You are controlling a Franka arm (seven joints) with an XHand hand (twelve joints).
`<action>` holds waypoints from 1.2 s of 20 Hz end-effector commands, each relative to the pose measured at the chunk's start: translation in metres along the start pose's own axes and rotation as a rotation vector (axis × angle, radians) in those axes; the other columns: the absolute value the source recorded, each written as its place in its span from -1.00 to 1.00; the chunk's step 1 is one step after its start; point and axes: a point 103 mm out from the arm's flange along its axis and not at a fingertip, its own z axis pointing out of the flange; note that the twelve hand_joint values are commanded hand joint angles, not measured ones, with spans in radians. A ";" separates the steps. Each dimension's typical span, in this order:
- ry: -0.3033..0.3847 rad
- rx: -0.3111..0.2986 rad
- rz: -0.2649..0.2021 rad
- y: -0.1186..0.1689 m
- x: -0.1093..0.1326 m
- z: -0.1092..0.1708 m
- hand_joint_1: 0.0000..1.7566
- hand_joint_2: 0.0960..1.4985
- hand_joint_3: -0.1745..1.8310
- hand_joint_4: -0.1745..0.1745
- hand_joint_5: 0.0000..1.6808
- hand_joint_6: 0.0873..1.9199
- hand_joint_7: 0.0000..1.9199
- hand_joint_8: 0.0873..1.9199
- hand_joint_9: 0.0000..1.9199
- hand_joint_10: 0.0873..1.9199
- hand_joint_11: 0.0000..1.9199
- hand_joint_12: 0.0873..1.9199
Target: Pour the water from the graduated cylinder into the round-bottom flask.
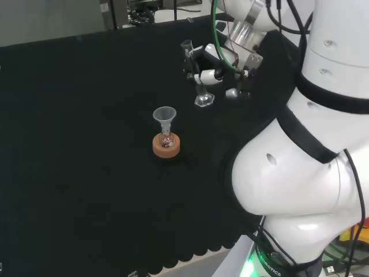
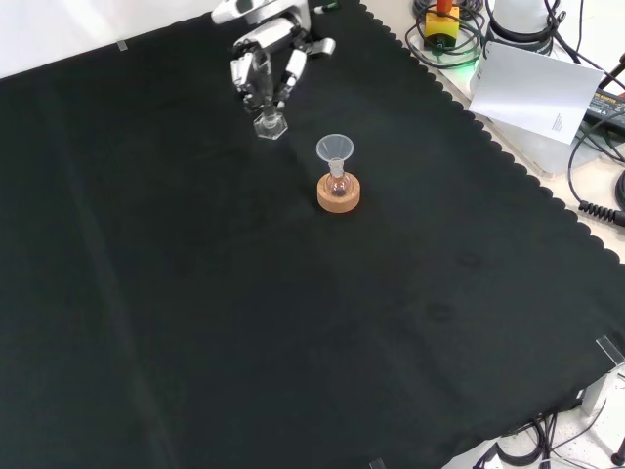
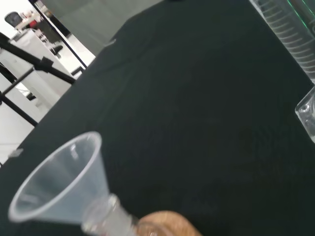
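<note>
Hand (image 2: 266,61) wraps upright graduated cylinder (image 2: 270,119) well above cloth.

Wrist view: graduated cylinder (image 3: 288,37) and cork ring (image 3: 167,223) cut off at edges. Front view: cylinder's tube hidden behind the hand (image 2: 266,61); flask's contents too small to tell.

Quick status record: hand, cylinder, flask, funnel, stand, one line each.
hand: fingers curled round the graduated cylinder
graduated cylinder: upright, its hexagonal foot well above the cloth
round-bottom flask: seated on the cork ring, apart from the cylinder
funnel: in the flask's neck, mouth up
cork ring: flat on the black cloth
pour: not yet begun
</note>
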 end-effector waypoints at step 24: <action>-0.518 0.429 0.106 -0.090 0.050 0.005 0.29 0.49 -0.84 -0.78 0.14 0.06 0.14 -0.56 0.40 -0.98 0.23 -0.21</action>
